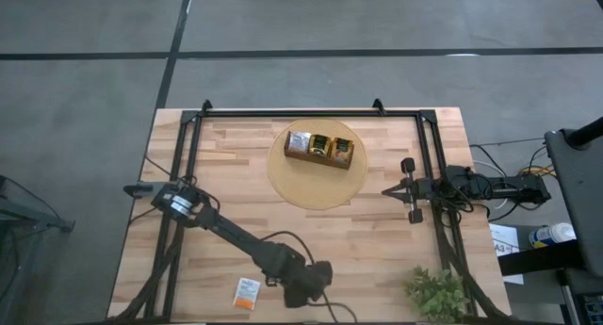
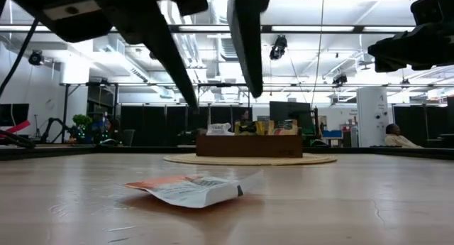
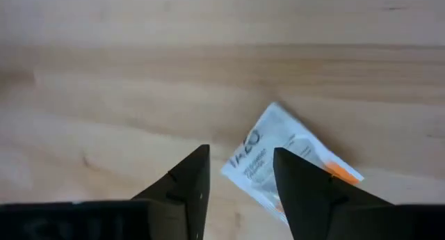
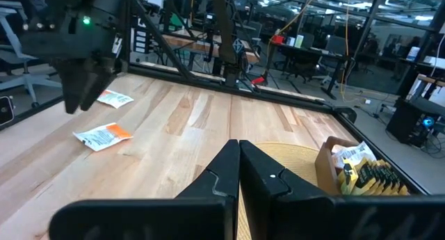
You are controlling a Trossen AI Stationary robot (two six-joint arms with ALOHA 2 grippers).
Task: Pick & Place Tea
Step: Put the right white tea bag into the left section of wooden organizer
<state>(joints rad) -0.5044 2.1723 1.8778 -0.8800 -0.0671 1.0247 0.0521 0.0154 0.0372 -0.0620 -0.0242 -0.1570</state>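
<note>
Left wrist view: left gripper (image 3: pixel 240 181) jaws parted, holding nothing, above a white-and-orange tea packet (image 3: pixel 288 163) lying flat, lower right of frame. Right gripper (image 4: pixel 239 163) pinched closed, empty, idle near tray (image 1: pixel 320 159). Risk: off-centre fingers may skid or crumple the thin packet.

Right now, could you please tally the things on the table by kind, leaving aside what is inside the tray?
Loose tea packets: 2
Wooden tray: 1
Round mat: 1
Potted plant: 1
Total: 5
</note>
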